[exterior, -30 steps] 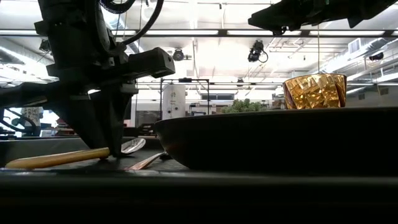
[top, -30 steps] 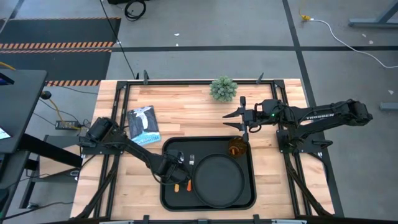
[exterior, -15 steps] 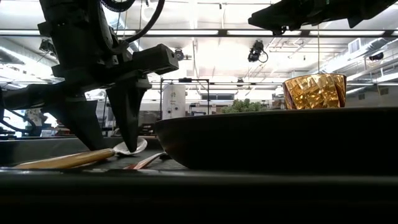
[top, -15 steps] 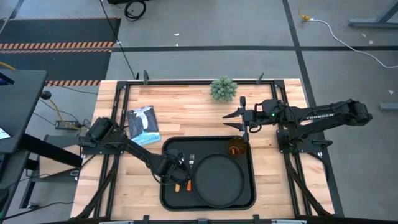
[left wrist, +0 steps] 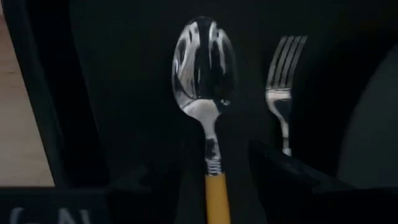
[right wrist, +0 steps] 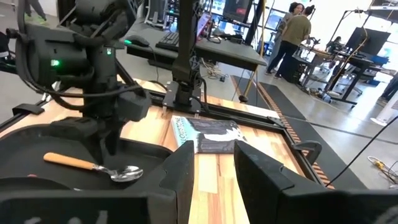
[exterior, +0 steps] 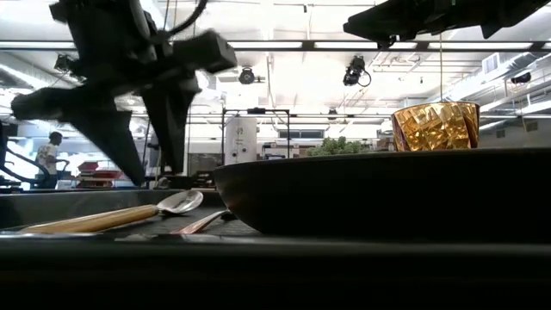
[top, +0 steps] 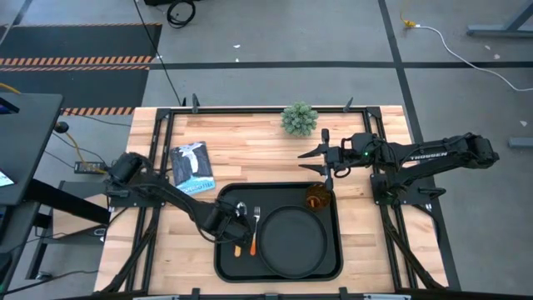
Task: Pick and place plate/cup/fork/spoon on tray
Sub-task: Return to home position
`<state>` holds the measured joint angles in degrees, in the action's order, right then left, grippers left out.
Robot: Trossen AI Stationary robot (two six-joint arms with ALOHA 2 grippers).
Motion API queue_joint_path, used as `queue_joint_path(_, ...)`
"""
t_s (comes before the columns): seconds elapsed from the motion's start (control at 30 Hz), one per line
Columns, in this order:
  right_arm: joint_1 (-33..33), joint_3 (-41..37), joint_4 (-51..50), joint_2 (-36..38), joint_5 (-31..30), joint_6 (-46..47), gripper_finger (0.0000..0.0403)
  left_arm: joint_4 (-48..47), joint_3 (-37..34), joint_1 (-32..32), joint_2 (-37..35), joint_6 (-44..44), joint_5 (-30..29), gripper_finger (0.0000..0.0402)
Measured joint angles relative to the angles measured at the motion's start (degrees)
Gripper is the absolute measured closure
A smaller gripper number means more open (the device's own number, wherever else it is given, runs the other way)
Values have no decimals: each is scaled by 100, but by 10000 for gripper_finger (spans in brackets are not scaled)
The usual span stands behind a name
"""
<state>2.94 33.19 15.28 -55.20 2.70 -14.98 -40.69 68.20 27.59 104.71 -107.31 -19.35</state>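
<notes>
The spoon [left wrist: 205, 74], with a silver bowl and an orange handle, lies flat on the black tray [top: 225, 262] near its left side. The fork [left wrist: 283, 93] lies beside it, between the spoon and the round black plate [top: 291, 242]. The amber cup [top: 316, 200] stands in the tray's far right corner. My left gripper [exterior: 146, 168] hangs open just above the spoon's handle, with one finger on either side and clear of it. My right gripper [top: 306, 162] waits open above the table, beyond the cup.
A small green potted plant [top: 299, 119] stands at the table's far edge. A blue and black packet [top: 191, 167] lies on the wood to the left of the tray. Bare wood shows to the left and right of the tray. People stand in the room beyond.
My left gripper has opened and let go of the spoon's handle, then risen straight up off it. The spoon stays lying on the tray beside the fork.
</notes>
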Motion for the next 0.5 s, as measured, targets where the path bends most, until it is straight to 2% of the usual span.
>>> queue_joint_path(0.23, 0, 0, 50, 0, -1, 2, 282, -103, 2, -40, -465, 613, -270, 214)
queue_joint_path(0.37, 0, 0, 51, 0, -2, 27, 282, -83, 7, -82, -698, 1462, -943, 214)
queue_joint_path(0.5, 0, 0, 51, -1, -2, 55, 282, -60, 7, -139, -765, 2692, -1956, 214)
